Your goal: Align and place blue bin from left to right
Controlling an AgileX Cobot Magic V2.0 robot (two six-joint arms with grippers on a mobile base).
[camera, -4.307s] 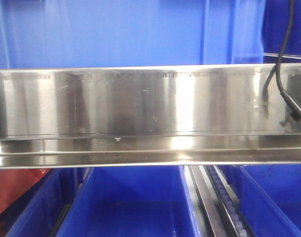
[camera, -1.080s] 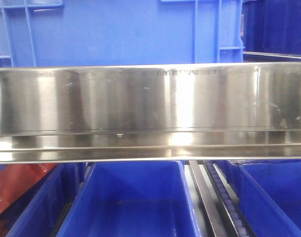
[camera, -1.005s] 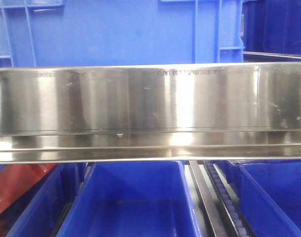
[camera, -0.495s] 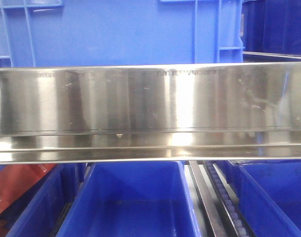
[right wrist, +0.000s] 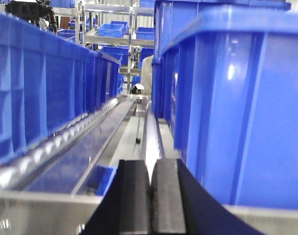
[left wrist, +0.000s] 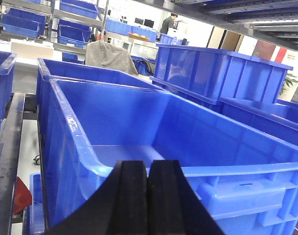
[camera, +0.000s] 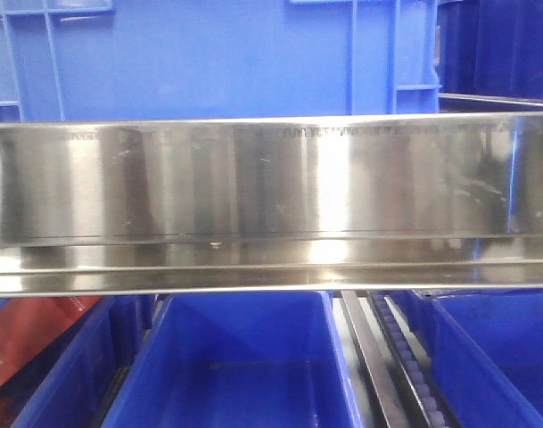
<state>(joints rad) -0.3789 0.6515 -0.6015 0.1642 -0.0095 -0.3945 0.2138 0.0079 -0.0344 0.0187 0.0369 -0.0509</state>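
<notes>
- While the large bright-blue plastic bin (camera: 209, 58) sits behind the steel rail (camera: 271, 183), both claws are closed, empty.
- Left claw (left wrist: 147, 196) nears its rim; next, likely a rightward push.

One blue bin (camera: 209, 58) behind, three blue trays (camera: 240, 366) below

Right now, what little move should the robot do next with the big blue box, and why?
Probably open the left end effector and reach for the blue bin rim. Both end effectors are shut and empty, the left one right at the rim, and the right one faces a gap between bins.
</notes>
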